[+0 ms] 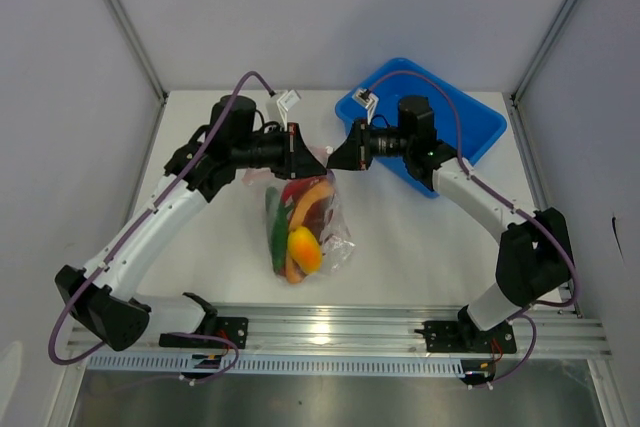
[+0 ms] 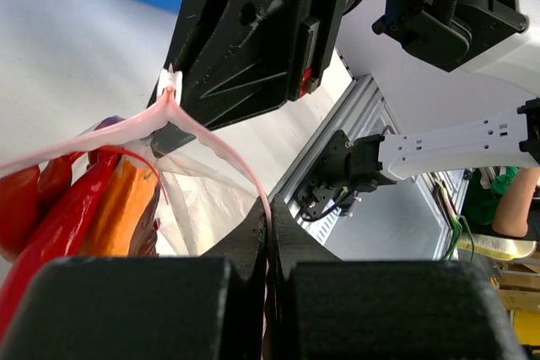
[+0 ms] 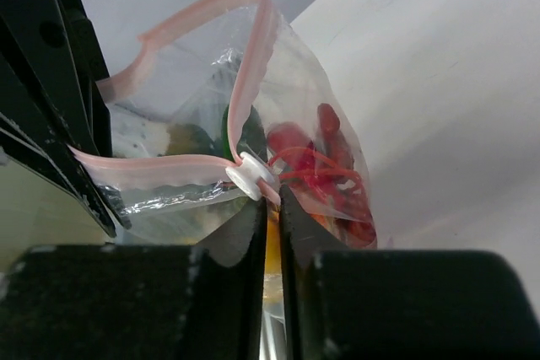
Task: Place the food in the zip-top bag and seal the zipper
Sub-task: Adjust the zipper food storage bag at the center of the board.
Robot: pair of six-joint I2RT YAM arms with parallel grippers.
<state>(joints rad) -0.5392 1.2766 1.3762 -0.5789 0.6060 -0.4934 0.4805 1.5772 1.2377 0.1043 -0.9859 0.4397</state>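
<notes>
The clear zip-top bag (image 1: 335, 237) hangs between my two grippers, its bottom on the table. Inside it are a yellow-orange fruit (image 1: 305, 248), a green chili (image 1: 275, 232) and red chili (image 1: 312, 205). My left gripper (image 1: 316, 161) is shut on the pink zipper strip (image 2: 221, 156), as the left wrist view (image 2: 270, 223) shows. My right gripper (image 1: 334, 160) is shut on the same strip right beside the white slider (image 3: 248, 176), as the right wrist view (image 3: 272, 201) shows. The bag's mouth (image 3: 198, 82) still gapes between them. A red chili (image 2: 63, 208) and an orange piece (image 2: 126, 208) show through the plastic.
A blue plastic bin (image 1: 470, 117) stands at the back right, behind the right arm. The aluminium rail (image 1: 330, 327) runs along the table's near edge. White walls close the table on both sides and at the back.
</notes>
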